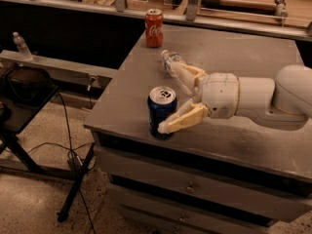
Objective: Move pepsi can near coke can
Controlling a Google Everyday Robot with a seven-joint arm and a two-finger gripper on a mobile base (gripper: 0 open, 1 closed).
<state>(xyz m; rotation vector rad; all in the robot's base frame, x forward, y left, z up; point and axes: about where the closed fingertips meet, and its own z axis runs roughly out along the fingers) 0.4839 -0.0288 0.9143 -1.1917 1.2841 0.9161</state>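
Note:
The dark blue pepsi can [161, 112] stands upright near the front left edge of the grey table [253, 62]. The red coke can [154, 27] stands upright at the table's far left edge, well apart from the blue can. My gripper [169, 99] reaches in from the right and is open around the pepsi can. The near finger [181, 119] lies against the can's front right side. The far finger [184, 76] sits behind the can, over a lying bottle.
A clear plastic bottle [170, 61] lies on the table behind the pepsi can, partly hidden by the far finger. Drawers [195, 189] sit under the tabletop. A black stand [24, 91] and cables are on the floor at left. A shelf rail runs along the back.

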